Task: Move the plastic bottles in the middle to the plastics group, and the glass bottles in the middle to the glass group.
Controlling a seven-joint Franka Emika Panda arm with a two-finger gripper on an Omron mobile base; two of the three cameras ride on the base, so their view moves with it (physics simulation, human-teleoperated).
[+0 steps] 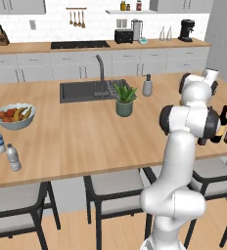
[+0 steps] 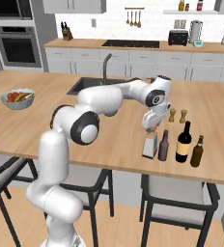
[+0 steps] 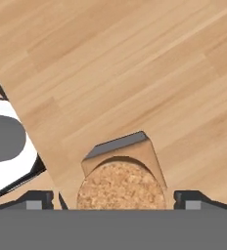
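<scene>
Cork-topped clear bottle under tool, beside dark bottle, wine bottle.

Pale wood counter, nearly black bottle, tan-labelled dark wine bottle.

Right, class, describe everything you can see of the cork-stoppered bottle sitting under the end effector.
The corked bottle is pale and see-through, glass-like, with a squarish, sloped-shouldered body and a round cork stopper. It stands upright on the wooden counter near its front edge, just left of the small dark bottle. The end effector hangs directly above, open, its tips flanking the cork with gaps.
</scene>
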